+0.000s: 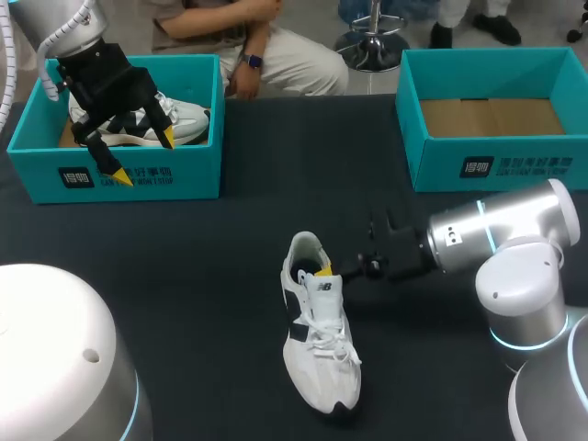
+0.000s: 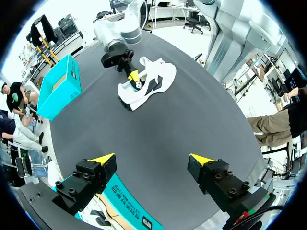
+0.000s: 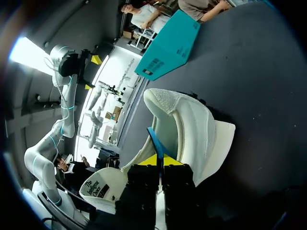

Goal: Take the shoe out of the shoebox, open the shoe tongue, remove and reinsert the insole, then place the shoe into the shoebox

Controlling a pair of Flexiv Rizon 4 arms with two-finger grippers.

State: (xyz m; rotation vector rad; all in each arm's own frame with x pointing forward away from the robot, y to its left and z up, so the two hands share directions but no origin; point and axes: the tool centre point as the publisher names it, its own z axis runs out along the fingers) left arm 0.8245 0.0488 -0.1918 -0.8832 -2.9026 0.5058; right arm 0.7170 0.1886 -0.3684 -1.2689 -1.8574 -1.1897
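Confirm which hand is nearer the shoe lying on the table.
Right. The right hand is at the opening of the shoe, pinching a thin blue piece inside it; the left hand hovers open over the shoebox on its side, far off.

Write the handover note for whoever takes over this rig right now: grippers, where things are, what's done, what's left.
Left gripper: open, holding nothing, above the left teal cardboard shoebox, which holds a second white shoe.
Right gripper: shut on a thin blue-edged piece at the opening of the white lace-up sneaker. Cannot tell whether it is insole or lining.
The sneaker lies on the black table between the boxes. The right teal shoebox shows only its bare floor.
Done: shoe out of the box.
Left: probably the insole step, then boxing the shoe.
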